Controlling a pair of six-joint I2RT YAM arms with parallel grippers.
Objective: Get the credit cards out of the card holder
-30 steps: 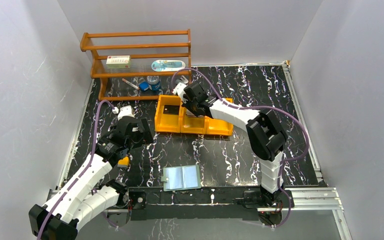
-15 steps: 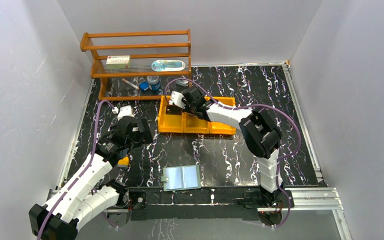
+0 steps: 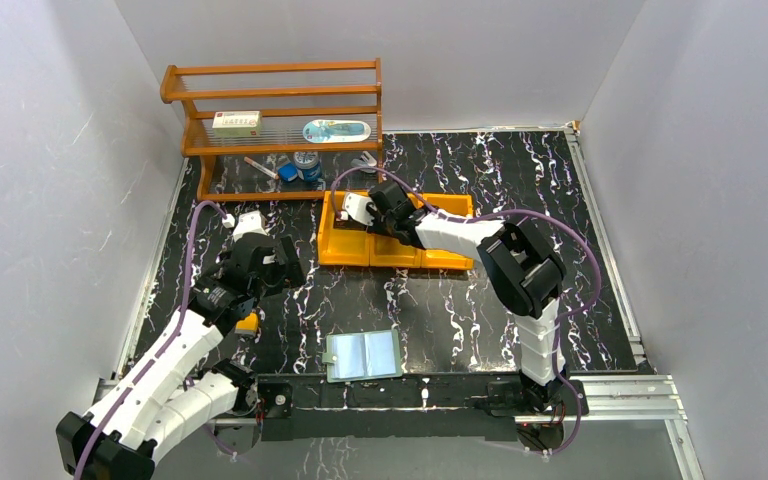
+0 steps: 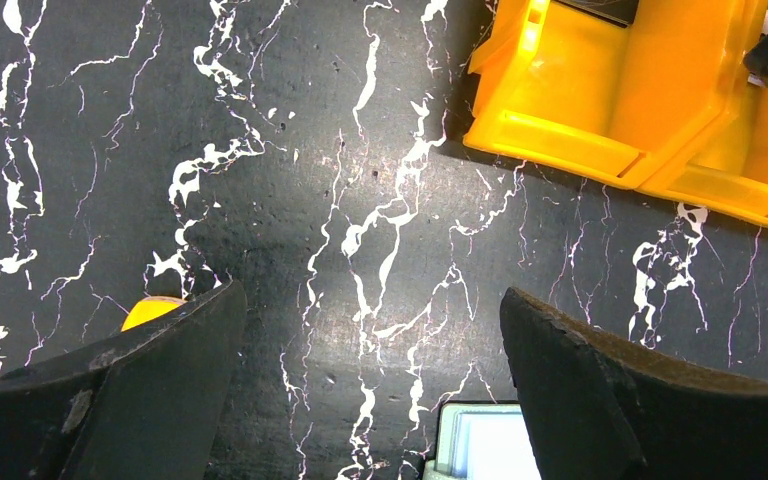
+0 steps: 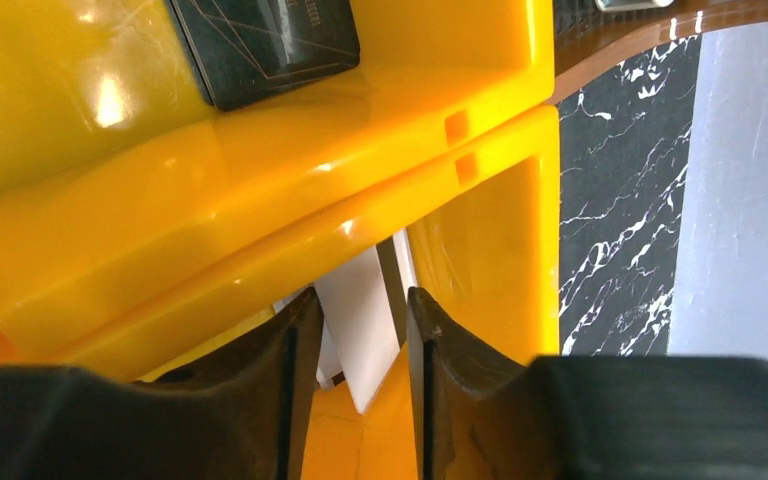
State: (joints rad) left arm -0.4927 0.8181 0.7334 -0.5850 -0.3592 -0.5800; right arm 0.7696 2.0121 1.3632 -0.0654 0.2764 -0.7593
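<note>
Item: black card [image 5: 265,45] in orange tray [image 3: 400,258]; my right gripper [image 5: 360,300] part-open over pale card [image 5: 355,330]; left gripper [image 4: 370,295] open, empty. Card holder [image 3: 363,354]: contents unclear to me.

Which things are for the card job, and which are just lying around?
For the job: card holder, black card, pale card, both in the orange tray.
Lying around: wooden rack, white box, blue jar.
</note>
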